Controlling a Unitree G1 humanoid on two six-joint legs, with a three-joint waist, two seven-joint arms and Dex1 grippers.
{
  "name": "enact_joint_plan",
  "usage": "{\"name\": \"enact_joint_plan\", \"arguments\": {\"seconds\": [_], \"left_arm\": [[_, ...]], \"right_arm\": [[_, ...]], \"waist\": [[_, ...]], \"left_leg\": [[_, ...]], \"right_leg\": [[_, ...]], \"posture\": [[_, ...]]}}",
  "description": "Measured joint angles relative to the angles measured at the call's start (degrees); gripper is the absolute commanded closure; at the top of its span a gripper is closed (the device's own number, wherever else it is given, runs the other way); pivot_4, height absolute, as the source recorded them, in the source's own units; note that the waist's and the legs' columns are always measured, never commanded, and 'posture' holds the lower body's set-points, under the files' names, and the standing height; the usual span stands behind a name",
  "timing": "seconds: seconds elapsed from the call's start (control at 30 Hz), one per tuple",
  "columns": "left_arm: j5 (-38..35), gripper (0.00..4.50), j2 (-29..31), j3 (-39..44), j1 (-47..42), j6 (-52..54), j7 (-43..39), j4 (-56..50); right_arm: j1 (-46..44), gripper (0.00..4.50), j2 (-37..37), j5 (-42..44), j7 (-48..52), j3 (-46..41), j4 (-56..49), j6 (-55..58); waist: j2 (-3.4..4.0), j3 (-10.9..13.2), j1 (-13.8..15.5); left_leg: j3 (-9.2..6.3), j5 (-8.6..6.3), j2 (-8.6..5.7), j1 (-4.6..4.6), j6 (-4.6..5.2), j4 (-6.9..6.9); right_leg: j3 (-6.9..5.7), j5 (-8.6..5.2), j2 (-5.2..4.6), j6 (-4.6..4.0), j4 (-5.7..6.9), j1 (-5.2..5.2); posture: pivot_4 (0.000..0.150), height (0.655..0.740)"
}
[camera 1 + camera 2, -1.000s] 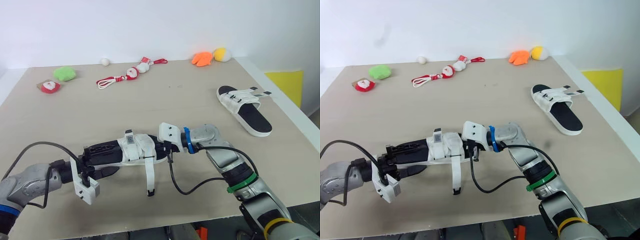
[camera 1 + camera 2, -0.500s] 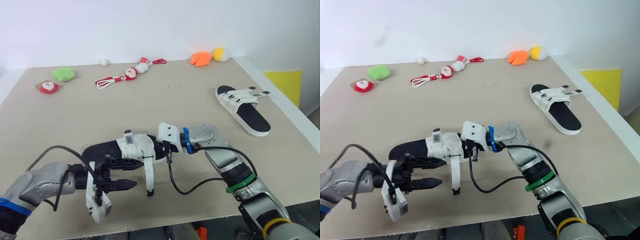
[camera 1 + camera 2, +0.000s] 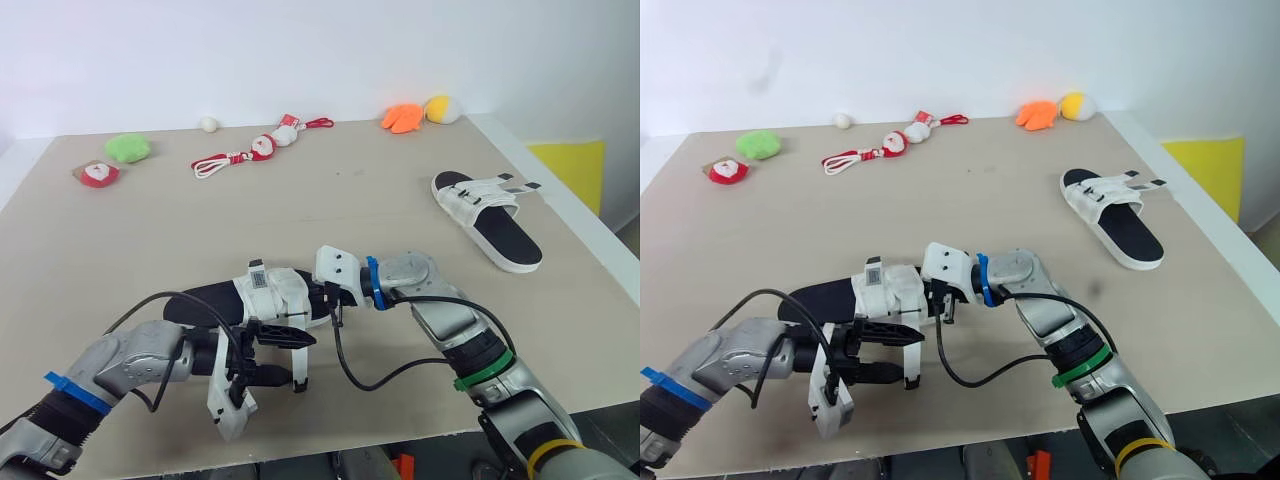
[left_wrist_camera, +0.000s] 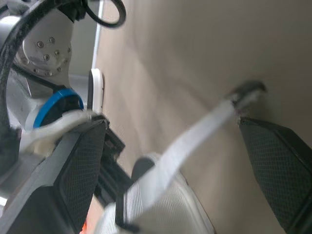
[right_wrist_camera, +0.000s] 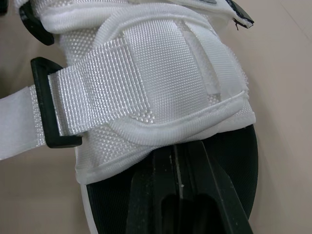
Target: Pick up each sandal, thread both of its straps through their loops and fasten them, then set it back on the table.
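My right gripper (image 3: 328,297) rests shut on one end of the near sandal (image 3: 268,296), its fingertips hard to pick out against the black insole. My left gripper (image 3: 278,354) gapes wide beside the dangling strap (image 4: 195,141); I cannot tell whether they touch. The other sandal (image 3: 488,212) lies far right.

The near sandal (image 3: 268,296) is at the table's (image 3: 330,210) front centre. The far sandal (image 3: 488,218) lies behind it to the right, toys (image 3: 128,148) along the back
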Motion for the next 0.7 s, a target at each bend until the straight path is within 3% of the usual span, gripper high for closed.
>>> {"name": "enact_joint_plan", "arguments": {"seconds": [0.1, 0.2, 0.23, 0.27, 0.4, 0.5, 0.57, 0.7], "left_arm": [[-0.13, 0.04, -0.24, -0.44, -0.42, 0.08, -0.68, -0.02], [-0.09, 1.36, -0.26, -1.40, -0.59, 0.16, -1.55, -0.03], [-0.09, 1.51, -0.28, -1.87, -0.58, 0.15, -1.83, -0.03], [-0.10, 2.30, -0.43, -2.27, -0.58, 0.15, -2.05, -0.03], [-0.56, 4.25, -0.55, -3.09, -0.63, 0.24, -3.32, -0.03], [-4.26, 4.41, 0.00, -3.94, -1.45, 2.16, -5.36, -0.55], [-10.69, 4.41, 1.49, -5.42, -0.33, 8.01, -8.99, -2.40], [-30.58, 4.41, 6.52, -5.91, 1.84, 28.84, -17.96, -10.66]], "right_arm": [[0.17, 4.50, -0.10, 0.01, -0.14, -0.06, -0.36, 0.39], [0.48, 4.50, -0.10, 0.07, -0.43, -0.22, -0.76, 0.73], [0.55, 4.50, -0.10, 0.08, -0.52, -0.23, -0.90, 0.83], [0.67, 4.50, -0.10, 0.09, -0.70, -0.25, -1.05, 0.94], [1.06, 4.50, -0.10, 0.10, -1.21, -0.28, -1.49, 1.02], [1.12, 4.50, -0.13, 0.13, -1.33, -0.27, -1.58, 1.15], [1.15, 4.50, -0.13, 0.19, -1.29, -0.27, -1.64, 1.15], [1.19, 4.50, -0.13, 0.21, -1.38, -0.27, -1.52, 0.96]], "waist": [[0.00, 0.00, 0.06], [0.00, 0.00, 0.06], [0.00, 0.00, 0.06], [0.00, 0.00, 0.06], [0.00, 0.00, 0.07], [0.00, -0.02, 0.07], [0.00, -0.01, 0.05], [-0.02, 0.01, -0.02]], "left_leg": [[0.00, 0.00, 0.00, 0.00, 0.00, 0.00], [0.00, 0.00, -0.01, -0.01, 0.00, 0.00], [0.00, 0.00, -0.01, -0.01, 0.00, 0.00], [0.00, 0.00, -0.01, -0.01, 0.00, 0.00], [0.00, 0.00, -0.01, -0.01, 0.00, 0.00], [0.00, 0.00, -0.02, -0.01, 0.00, 0.01], [-0.01, 0.00, 0.00, -0.01, 0.00, 0.00], [-0.04, -0.01, 0.04, -0.04, 0.01, 0.00]], "right_leg": [[0.00, 0.00, 0.00, 0.00, 0.00, 0.00], [0.01, 0.00, -0.01, 0.00, 0.00, 0.01], [0.01, 0.00, -0.01, 0.00, 0.00, 0.01], [0.01, -0.01, -0.01, 0.00, 0.00, 0.01], [0.01, 0.00, -0.01, 0.00, 0.00, 0.01], [0.01, 0.00, -0.01, 0.00, 0.00, 0.01], [0.00, -0.02, 0.00, 0.00, 0.00, 0.00], [-0.04, -0.05, 0.03, 0.00, 0.05, -0.03]], "posture": [[0.150, 0.7400], [0.150, 0.7400], [0.150, 0.7400], [0.150, 0.7400], [0.150, 0.7400], [0.150, 0.7400], [0.150, 0.7400], [0.150, 0.7400]]}}
